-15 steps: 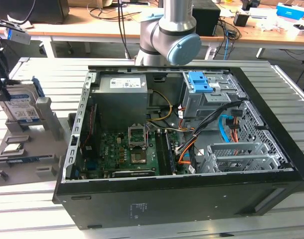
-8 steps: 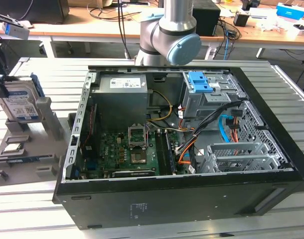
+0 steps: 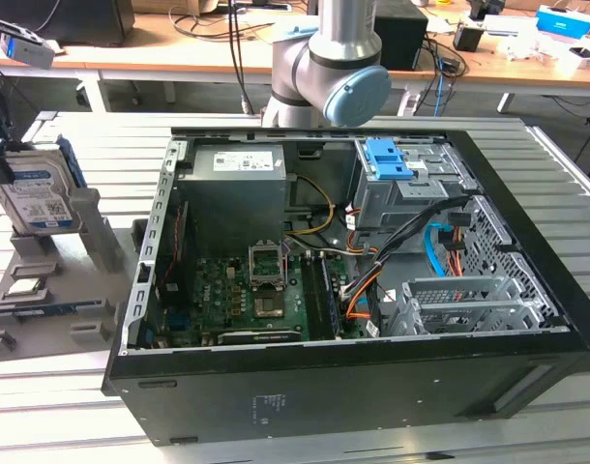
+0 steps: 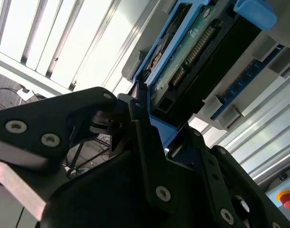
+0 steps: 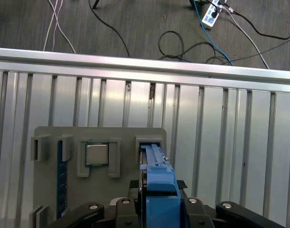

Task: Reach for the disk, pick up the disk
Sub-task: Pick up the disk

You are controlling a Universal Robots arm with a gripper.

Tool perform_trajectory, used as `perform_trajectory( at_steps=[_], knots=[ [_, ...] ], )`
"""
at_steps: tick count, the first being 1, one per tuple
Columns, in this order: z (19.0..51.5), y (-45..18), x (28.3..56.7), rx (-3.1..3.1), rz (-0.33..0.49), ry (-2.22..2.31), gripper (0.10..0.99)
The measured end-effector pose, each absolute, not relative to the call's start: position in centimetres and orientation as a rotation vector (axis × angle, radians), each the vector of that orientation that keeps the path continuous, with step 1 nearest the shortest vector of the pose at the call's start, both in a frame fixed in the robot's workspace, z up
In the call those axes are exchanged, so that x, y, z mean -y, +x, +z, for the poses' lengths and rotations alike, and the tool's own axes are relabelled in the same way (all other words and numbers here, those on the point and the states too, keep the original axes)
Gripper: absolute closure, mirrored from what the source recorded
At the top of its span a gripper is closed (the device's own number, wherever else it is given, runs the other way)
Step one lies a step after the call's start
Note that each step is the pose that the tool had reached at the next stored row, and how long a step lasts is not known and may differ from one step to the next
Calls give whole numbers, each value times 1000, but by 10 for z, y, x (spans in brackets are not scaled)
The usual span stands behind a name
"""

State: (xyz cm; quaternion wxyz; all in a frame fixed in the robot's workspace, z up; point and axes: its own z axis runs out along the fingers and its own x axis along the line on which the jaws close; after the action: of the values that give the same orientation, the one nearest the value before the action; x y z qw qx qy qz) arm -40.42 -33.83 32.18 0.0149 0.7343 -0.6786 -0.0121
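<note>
Slatted metal table (image 3: 53, 416) under everything. Mid-table, open black computer case (image 3: 372, 387) on its side, with motherboard, cables and grey drive cage (image 3: 411, 198) with blue latch (image 3: 388, 159) exposed. Behind the case, grey robot arm (image 3: 329, 68), blue cap on its joint. Near the exterior view's left edge, right beside the case, grey fixture block (image 3: 92, 242) flat on the table. Upright in a slot of that block: the disk (image 3: 36, 193), white-and-blue label toward the camera, blue rail along one side. In the first wrist view, the disk (image 5: 157, 166) edge-on, blue rail uppermost, lower end seated in the block's slot. In the second wrist view, the disk (image 4: 192, 47) close up, green circuit-board face and connector pins showing, framed by blue rail. Claw (image 5: 158, 190) down over the disk's upper end, the disk between its two sides; clamped on it or merely set around it, cannot tell. In the neighbouring pocket of the block, just beside the disk but apart from it: small flat grey chip (image 5: 96, 154) with metallic square top. Further along the block, thin blue-edged strip (image 5: 62, 175) on edge in another slot. Past the table edge, loose cables (image 5: 183, 42) on the dark floor (image 5: 111, 23).
</note>
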Motion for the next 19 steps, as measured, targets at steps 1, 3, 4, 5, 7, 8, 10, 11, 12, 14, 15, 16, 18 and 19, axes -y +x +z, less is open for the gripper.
perform_trajectory(
  at_steps=[1, 3, 4, 5, 7, 8, 10, 11, 12, 14, 15, 16, 18, 19],
  knots=[
    [323, -404, 338, 2112, -38, 2285, 718],
    [326, -404, 338, 2112, -38, 2285, 718],
    [327, -404, 338, 2112, -38, 2285, 718],
    [328, -404, 338, 2112, -38, 2285, 718],
    [332, -404, 338, 2112, -38, 2285, 718],
    [333, -404, 338, 2112, -38, 2285, 718],
    [338, -404, 337, 2112, -38, 2285, 718],
    [339, -404, 337, 2112, -38, 2285, 718],
    [340, -404, 337, 2112, -38, 2285, 718],
    [343, -404, 337, 2112, -38, 2285, 718],
    [345, -404, 337, 2112, -38, 2285, 718],
    [346, -404, 337, 2112, -38, 2285, 718],
    [349, -404, 337, 2112, -38, 2285, 718],
    [350, -404, 337, 2112, -38, 2285, 718]
  ],
)
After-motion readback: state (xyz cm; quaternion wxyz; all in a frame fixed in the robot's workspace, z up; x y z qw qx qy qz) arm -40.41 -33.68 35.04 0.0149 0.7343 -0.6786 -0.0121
